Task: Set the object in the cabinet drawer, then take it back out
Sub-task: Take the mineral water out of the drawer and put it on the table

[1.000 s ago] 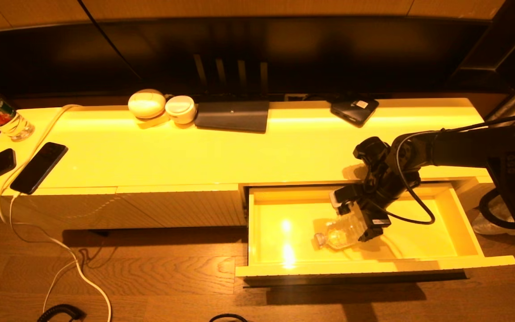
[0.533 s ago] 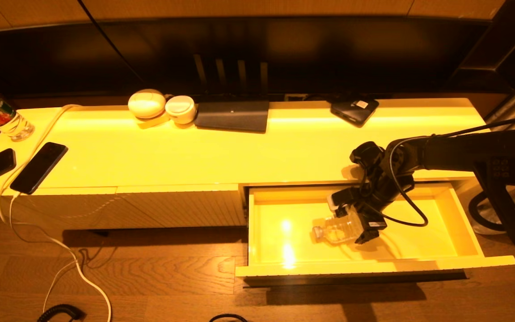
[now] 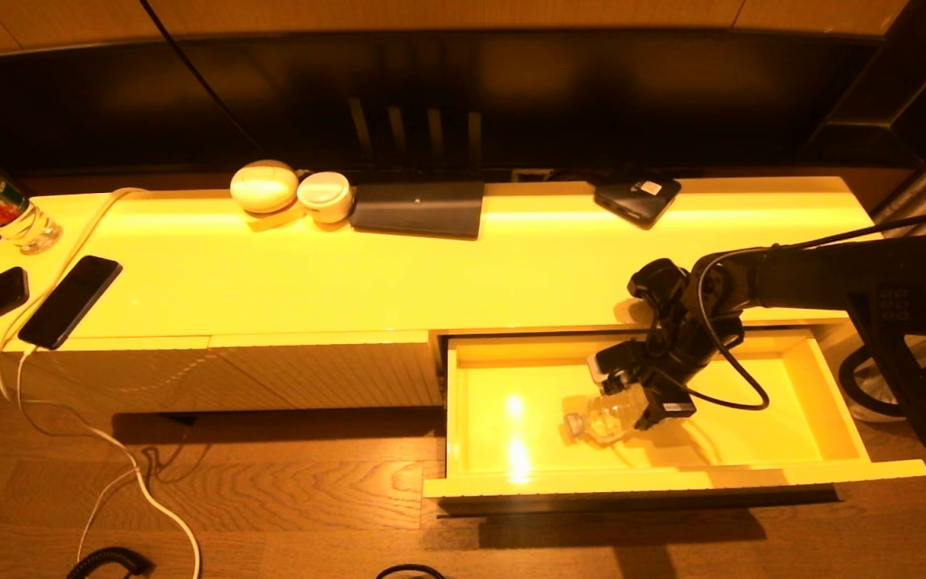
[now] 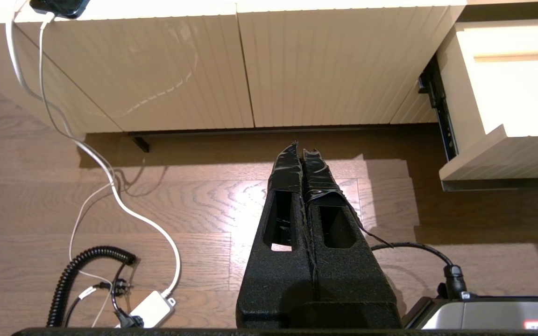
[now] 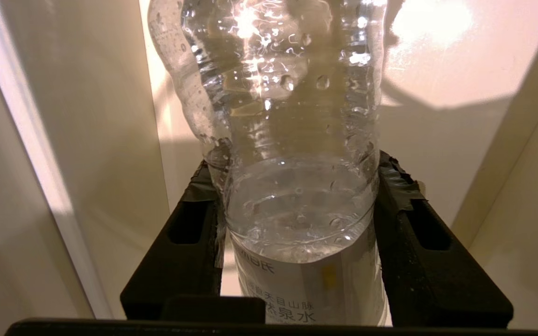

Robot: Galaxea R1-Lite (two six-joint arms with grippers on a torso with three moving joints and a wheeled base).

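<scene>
bottle (image 3: pixel 608 417) is held lying inside the open drawer (image 3: pixel 833 410), pinched by the right gripper (image 3: pixel 632 394) fingers (image 5: pixel 189 233); release or removal remains undone, and the left gripper (image 4: pixel 302 151) is parked with fingers pressed together.

A long glossy yellow-lit cabinet (image 3: pixel 350 273) with ribbed pale front panels (image 4: pixel 157 70) stands on brown wood-plank floor (image 3: pixel 286 515), against a dark recessed wall (image 3: pixel 463 96). Warm light glares off the cabinet's top; a white cable (image 3: pixel 109 450) trails across the floor.
</scene>
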